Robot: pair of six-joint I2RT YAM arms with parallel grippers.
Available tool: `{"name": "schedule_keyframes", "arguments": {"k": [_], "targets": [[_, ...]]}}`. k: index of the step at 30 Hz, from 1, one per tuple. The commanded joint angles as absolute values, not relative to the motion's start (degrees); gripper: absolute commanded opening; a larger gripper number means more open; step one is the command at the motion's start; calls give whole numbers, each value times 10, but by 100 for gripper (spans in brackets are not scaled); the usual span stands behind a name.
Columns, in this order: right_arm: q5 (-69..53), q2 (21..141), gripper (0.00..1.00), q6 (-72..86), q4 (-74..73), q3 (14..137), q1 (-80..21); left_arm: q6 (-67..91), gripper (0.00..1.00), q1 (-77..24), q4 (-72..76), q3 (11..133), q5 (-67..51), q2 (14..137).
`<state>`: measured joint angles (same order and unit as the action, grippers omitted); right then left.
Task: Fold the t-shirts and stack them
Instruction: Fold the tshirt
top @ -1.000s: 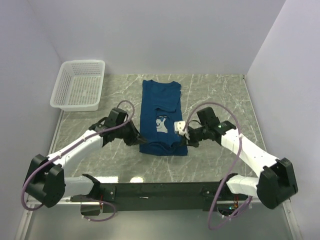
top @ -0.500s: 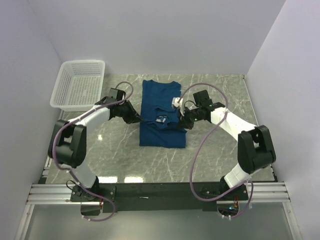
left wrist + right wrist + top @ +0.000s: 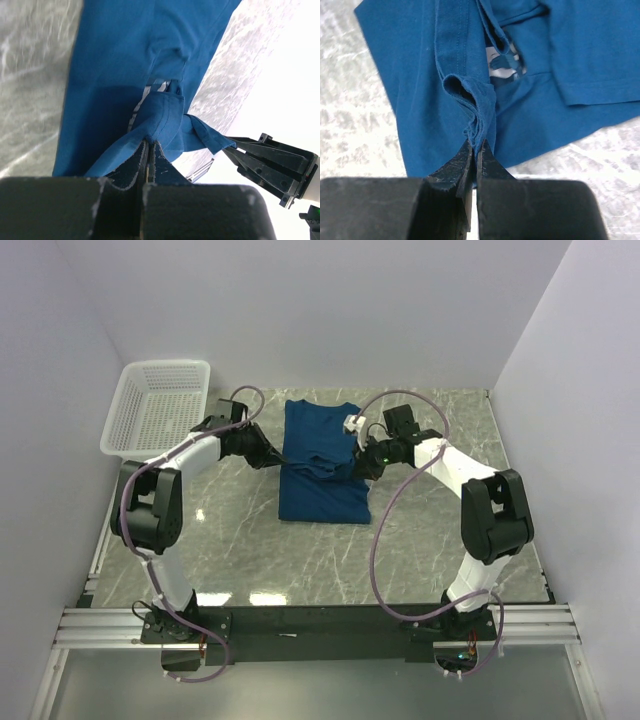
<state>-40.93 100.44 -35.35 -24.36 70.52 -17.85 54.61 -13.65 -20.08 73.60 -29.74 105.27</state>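
Findings, overhead view: one dark navy-blue short-sleeved cotton t-shirt (image 3: 322, 498) lies on the grey marbled table (image 3: 440, 540), just right of the white plastic lattice basket (image 3: 168, 364) and not touching it. The left gripper (image 3: 275, 462) sits between the basket and the shirt. The right gripper (image 3: 355, 465) is at the shirt's edge farthest from the basket. Each holds one side of a raised cloth ridge across the shirt's middle. I judge the lower part is being doubled over toward the collar, with a pinch on either side so the fold lands square. From here the fingertips are too small for me to read. I see no second shirt.

Left wrist view: the fingers are pressed together on a bunched corner of navy cloth, with nothing but fabric between them. Only a thin pale striped sliver of the chest print (image 3: 142, 97) shows under the lifted layer. The side away from the basket is washed out to white, so the table there is unreadable.

Right wrist view: the fingers are likewise closed tight on a gathered hem fold (image 3: 477, 120). I cannot count the layers in the pinch. The print shows only as a small patch through a gap, and the frame cuts off the rest of the shirt.
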Motion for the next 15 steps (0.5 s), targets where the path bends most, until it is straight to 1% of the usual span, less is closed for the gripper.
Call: {"name": "schedule_keyframes", "arguments": {"k": [1, 15], "targets": [[-400, 1012, 0, -324, -217, 739, -173, 525, 0, -132, -199, 773, -316, 1069], [-360, 1057, 0, -288, -209, 794, -172, 519, 0, -117, -221, 856, -326, 1130]]}}
